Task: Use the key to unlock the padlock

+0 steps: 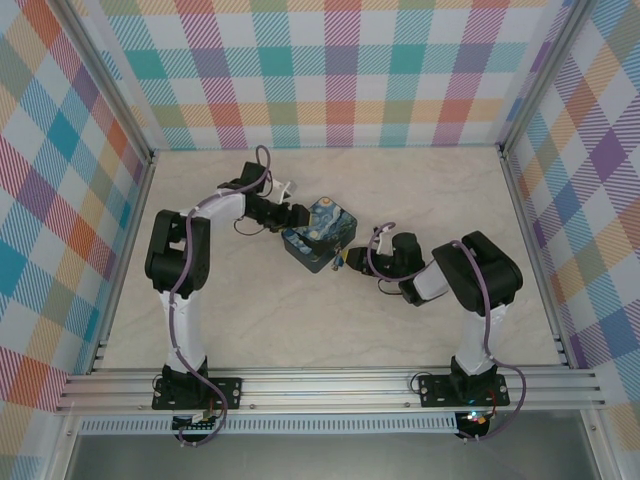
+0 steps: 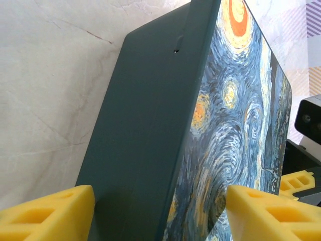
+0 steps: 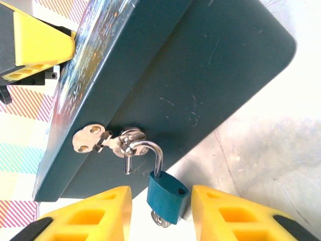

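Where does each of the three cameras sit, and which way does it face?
Top external: above and behind the bases, looking down on the table; left end effector and right end effector meet at the tin.
Left wrist: on the left wrist, facing along the tin's wall and painted lid; its yellow fingers show.
Right wrist: on the right wrist, facing the tin's latch side and the padlock, between its fingertips.
Shared: all see the tin; each wrist view catches the other end effector.
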Available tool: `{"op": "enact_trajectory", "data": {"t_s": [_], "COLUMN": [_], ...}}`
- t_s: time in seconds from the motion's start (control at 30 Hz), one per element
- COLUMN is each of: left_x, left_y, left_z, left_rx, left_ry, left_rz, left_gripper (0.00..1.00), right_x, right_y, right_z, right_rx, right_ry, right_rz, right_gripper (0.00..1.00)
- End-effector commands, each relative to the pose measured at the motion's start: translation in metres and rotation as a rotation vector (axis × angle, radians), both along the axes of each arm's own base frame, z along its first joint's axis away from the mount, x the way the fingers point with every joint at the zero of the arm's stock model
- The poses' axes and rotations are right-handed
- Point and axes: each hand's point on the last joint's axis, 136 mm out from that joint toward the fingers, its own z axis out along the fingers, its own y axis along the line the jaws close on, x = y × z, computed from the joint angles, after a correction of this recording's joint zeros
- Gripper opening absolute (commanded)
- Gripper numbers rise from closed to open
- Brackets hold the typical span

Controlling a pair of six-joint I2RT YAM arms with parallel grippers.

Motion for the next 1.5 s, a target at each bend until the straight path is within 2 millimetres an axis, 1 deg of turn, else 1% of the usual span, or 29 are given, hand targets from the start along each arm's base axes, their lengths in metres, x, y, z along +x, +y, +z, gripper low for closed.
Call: {"op": "enact_trajectory", "data": {"t_s": [0.0,0.17,0.27,0.4,0.53,0.67,0.8,0.93,1.0,1.2,1.3,1.47], "left_x": [-0.002,-0.002,-0.001,0.0,0.002,0.003,0.004,0.004,0.004,0.005,0.004,0.004], "left_y": [0.013,0.017,0.018,0.025,0.032,0.036,0.037,0.039,0.038,0.039,0.039,0.04], "left_z": [-0.013,-0.017,-0.021,-0.029,-0.033,-0.036,-0.039,-0.043,-0.043,-0.044,-0.046,-0.047], "left_rx": [-0.003,-0.027,-0.024,-0.002,0.016,0.03,0.038,0.049,0.046,0.043,0.041,0.049], "left_ry": [0.049,0.064,0.071,0.082,0.084,0.086,0.09,0.092,0.094,0.093,0.099,0.097], "left_rz": [0.001,-0.003,0.001,0.013,0.031,0.041,0.047,0.055,0.06,0.07,0.074,0.081], "left_gripper": [0.64,0.56,0.54,0.48,0.47,0.46,0.46,0.45,0.44,0.43,0.42,0.42], "right_x": [-0.005,-0.003,-0.001,0.001,0.003,0.003,0.007,0.011,0.007,-0.013,-0.016,-0.017], "right_y": [-0.006,-0.003,0.0,0.001,0.005,0.014,0.019,0.024,0.028,0.04,0.044,0.043], "right_z": [-0.002,0.003,0.004,0.002,0.001,-0.002,-0.006,-0.007,-0.007,-0.014,-0.015,-0.015], "right_rx": [-0.003,0.007,0.014,0.008,0.008,0.004,-0.018,-0.023,-0.011,-0.003,0.003,-0.011], "right_ry": [0.013,0.012,0.013,0.017,0.023,0.031,0.023,0.021,0.029,0.058,0.062,0.057], "right_rz": [-0.001,0.016,0.03,0.033,0.048,0.072,0.079,0.107,0.132,0.197,0.209,0.205], "right_gripper": [0.38,0.39,0.39,0.39,0.39,0.4,0.42,0.42,0.4,0.38,0.36,0.32]}}
